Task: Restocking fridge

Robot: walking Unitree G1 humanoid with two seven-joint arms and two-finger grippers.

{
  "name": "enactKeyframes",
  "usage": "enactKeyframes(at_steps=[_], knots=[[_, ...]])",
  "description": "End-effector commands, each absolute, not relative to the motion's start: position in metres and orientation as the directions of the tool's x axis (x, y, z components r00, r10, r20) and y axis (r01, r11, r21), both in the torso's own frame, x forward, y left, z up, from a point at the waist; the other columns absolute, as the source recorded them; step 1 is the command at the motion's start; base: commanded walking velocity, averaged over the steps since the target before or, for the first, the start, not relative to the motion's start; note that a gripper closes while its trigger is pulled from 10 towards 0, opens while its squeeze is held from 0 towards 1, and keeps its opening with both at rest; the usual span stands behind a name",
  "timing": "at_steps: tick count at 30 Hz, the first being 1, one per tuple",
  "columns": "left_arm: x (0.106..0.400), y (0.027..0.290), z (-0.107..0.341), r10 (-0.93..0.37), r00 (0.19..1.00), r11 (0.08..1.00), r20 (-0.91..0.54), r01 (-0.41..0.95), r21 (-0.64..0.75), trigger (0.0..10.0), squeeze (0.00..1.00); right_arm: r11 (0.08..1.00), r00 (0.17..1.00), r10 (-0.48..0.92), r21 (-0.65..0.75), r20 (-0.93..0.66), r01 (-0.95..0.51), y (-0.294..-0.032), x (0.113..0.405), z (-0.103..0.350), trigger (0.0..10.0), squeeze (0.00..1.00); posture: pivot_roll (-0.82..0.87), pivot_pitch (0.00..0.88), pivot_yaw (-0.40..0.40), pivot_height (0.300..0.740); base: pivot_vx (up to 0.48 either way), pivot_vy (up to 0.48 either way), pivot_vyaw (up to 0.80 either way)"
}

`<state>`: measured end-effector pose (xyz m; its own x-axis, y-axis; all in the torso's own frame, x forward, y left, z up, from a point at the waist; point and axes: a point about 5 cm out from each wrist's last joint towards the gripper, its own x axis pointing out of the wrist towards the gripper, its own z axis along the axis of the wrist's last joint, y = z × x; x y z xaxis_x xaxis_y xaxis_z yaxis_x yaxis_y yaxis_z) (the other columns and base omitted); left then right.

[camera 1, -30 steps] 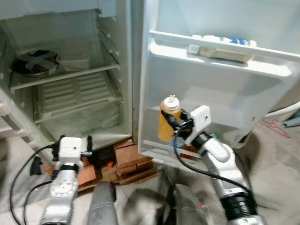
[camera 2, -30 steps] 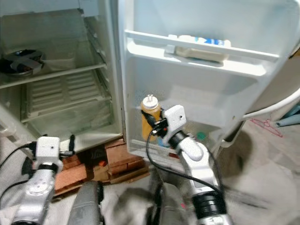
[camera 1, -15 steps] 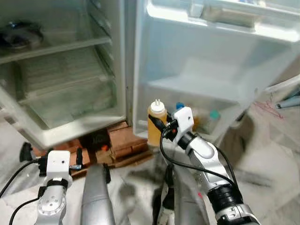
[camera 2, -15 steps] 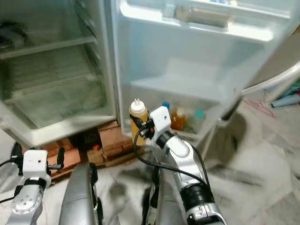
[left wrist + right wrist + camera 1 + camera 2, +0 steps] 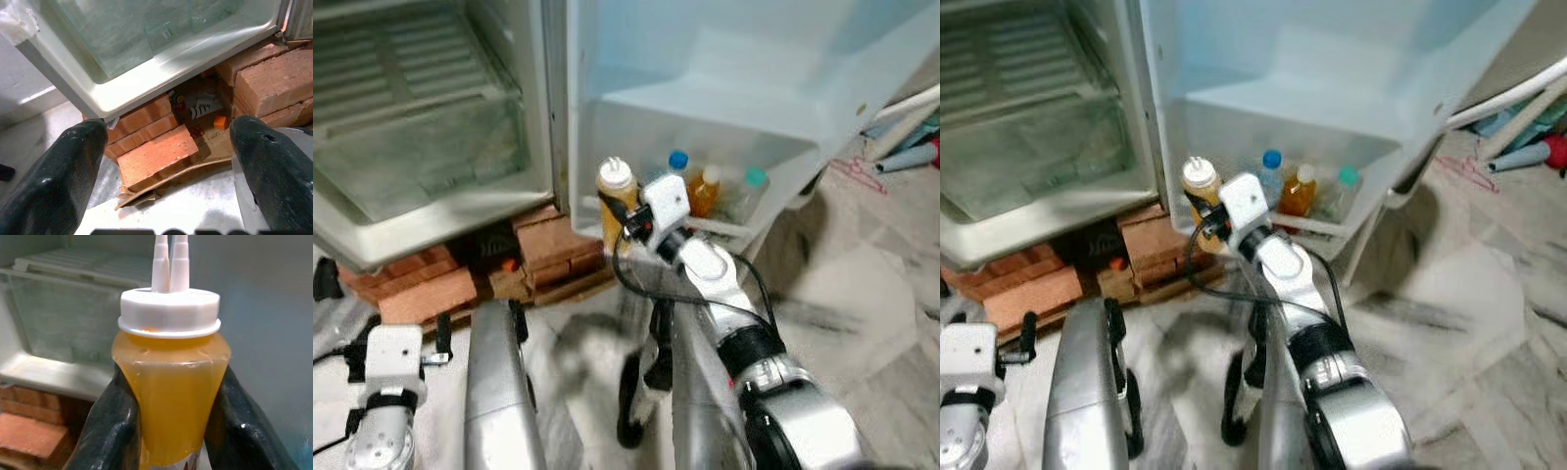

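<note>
My right gripper (image 5: 623, 217) is shut on an amber squeeze bottle (image 5: 614, 192) with a white twin-nozzle cap, gripping its body just below the cap (image 5: 169, 313). The bottle stands upright in the air, in front of the left end of the fridge door's bottom shelf (image 5: 736, 227). That shelf holds three small bottles: a blue-capped one (image 5: 677, 162), an orange one (image 5: 705, 190) and a green-capped one (image 5: 753, 183). My left gripper (image 5: 166, 161) hangs low at my left side, open, its fingers (image 5: 63, 181) wide apart over the bricks and floor.
The fridge stands open with a clear crisper drawer (image 5: 421, 157) at the bottom. Red bricks (image 5: 431, 289) prop the fridge up. My silver legs (image 5: 499, 392) are below on a grey marble floor. A pink hanger (image 5: 862, 174) and coloured tubes (image 5: 906, 157) lie at the far right.
The camera has tipped down, so the upper door shelves have left the picture. The right gripper still holds the bottle, now at bottom-shelf level. The left arm sits lower in view.
</note>
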<state>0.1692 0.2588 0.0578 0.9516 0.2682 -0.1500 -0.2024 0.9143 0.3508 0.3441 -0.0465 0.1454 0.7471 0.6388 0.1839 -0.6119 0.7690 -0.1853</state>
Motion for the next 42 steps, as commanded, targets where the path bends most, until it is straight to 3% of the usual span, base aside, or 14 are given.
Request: enactKeyframes(at_steps=[1,8,12,15,21,24,30,36,39,40,41,42], knots=[[0.159,0.259,0.06,0.28,0.946,0.91,-0.164,-0.207,0.36,10.0,0.0,0.777,0.745,0.628,-0.231,0.224,-0.586,-0.043,0.351,0.158,10.0,0.0,0.25,0.322,-0.169,0.49,0.0,0.0,0.0],[0.14,0.254,0.06,0.294,0.935,0.909,-0.2,-0.208,0.362,10.0,0.0,0.809,0.764,0.583,-0.285,0.276,-0.515,-0.038,0.371,0.188,10.0,0.0,0.26,0.358,-0.185,0.49,0.0,0.0,0.0],[0.129,0.249,0.062,0.295,0.929,0.91,-0.222,-0.203,0.362,10.0,0.0,0.813,0.779,0.551,-0.402,0.298,-0.421,-0.036,0.376,0.199,10.0,0.0,0.27,0.391,-0.187,0.49,0.0,0.0,0.0],[0.123,0.249,0.064,0.296,0.926,0.909,-0.236,-0.197,0.368,10.0,0.0,0.805,0.789,0.526,-0.484,0.318,-0.342,-0.033,0.379,0.204,10.0,0.0,0.28,0.407,-0.184,0.49,0.0,0.0,0.0],[0.114,0.251,0.068,0.303,0.921,0.903,-0.245,-0.196,0.381,10.0,0.0,0.808,0.839,0.464,-0.523,0.284,-0.27,-0.038,0.382,0.195,10.0,0.0,0.31,0.435,-0.187,0.49,0.0,0.0,0.0],[0.111,0.252,0.069,0.305,0.919,0.901,-0.251,-0.193,0.388,10.0,0.0,0.827,0.874,0.433,-0.483,0.219,-0.288,-0.041,0.382,0.181,10.0,0.0,0.31,0.443,-0.188,0.49,0.0,0.0,0.0],[0.106,0.25,0.069,0.307,0.911,0.901,-0.275,-0.185,0.392,10.0,0.0,0.934,0.956,0.292,-0.224,0.035,-0.277,-0.054,0.381,0.144,10.0,0.0,0.31,0.451,-0.193,0.49,0.0,0.0,0.0],[0.111,0.248,0.069,0.293,0.915,0.904,-0.278,-0.17,0.393,10.0,0.0,0.954,0.965,0.259,-0.145,-0.037,-0.261,-0.062,0.379,0.13,10.0,0.0,0.3,0.446,-0.188,0.49,0.0,0.0,0.0],[0.115,0.249,0.067,0.288,0.916,0.902,-0.278,-0.162,0.399,10.0,0.0,0.974,0.974,0.213,-0.058,-0.072,-0.217,-0.08,0.382,0.127,10.0,0.0,0.3,0.433,-0.183,0.49,0.0,0.0,0.0],[0.116,0.25,0.067,0.287,0.917,0.902,-0.277,-0.161,0.401,10.0,0.0,0.976,0.976,0.206,-0.05,-0.073,-0.21,-0.083,0.383,0.127,10.0,0.71,0.3,0.427,-0.181,0.49,0.0,0.0,0.0],[0.118,0.25,0.066,0.286,0.917,0.9,-0.276,-0.159,0.405,10.0,0.0,0.978,0.977,0.201,-0.043,-0.075,-0.205,-0.085,0.383,0.127,10.0,1.0,0.3,0.421,-0.179,0.49,0.0,0.0,0.0],[0.12,0.25,0.066,0.286,0.918,0.899,-0.274,-0.158,0.408,10.0,0.0,0.978,0.977,0.198,-0.046,-0.074,-0.202,-0.088,0.384,0.128,10.0,1.0,0.3,0.418,-0.178,0.49,0.0,0.0,0.0]])
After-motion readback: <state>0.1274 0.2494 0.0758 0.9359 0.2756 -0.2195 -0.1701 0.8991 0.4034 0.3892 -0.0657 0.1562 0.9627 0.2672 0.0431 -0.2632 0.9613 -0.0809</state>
